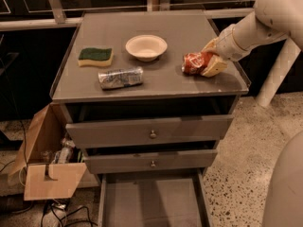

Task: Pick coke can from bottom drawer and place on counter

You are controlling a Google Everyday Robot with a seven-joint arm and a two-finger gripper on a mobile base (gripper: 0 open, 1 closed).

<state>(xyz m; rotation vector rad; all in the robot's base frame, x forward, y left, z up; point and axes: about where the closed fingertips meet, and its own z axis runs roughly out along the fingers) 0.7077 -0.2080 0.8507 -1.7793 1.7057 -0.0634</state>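
1. The gripper (pixel 209 58), at the right side of the counter (pixel 170 32), clasps the coke can (pixel 193 63) between its fingers.
2. The coke can lies on its side on the counter; the bottom drawer (pixel 151 203) stands open below.

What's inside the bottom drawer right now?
Only bare grey floor shows in the bottom drawer; its rear is hidden under the drawer above. The coke can lies on the counter, at the tool near the right edge.
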